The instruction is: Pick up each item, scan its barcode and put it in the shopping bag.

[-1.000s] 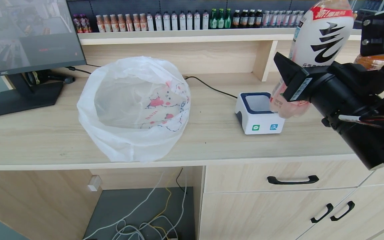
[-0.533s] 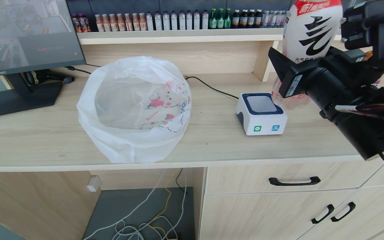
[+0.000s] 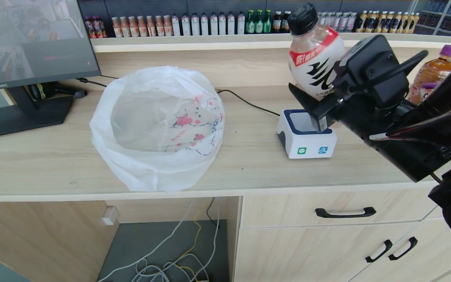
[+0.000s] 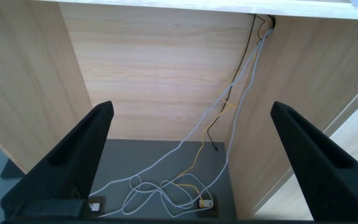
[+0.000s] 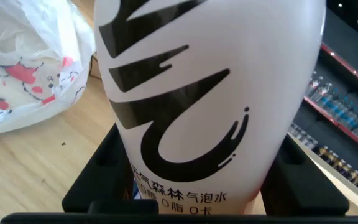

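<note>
The drink bottle wears a white label: a red band with white characters, bold black brush strokes, small black characters beneath. The barcode scanner shows green and blue payment icons on its front.

My R arm is stretched fwd and up from the right side, right gripper clamped on the bottle, holding it upright w/ slight tilt. L arm sits low, left gripper fingers spread wide apart.
</note>
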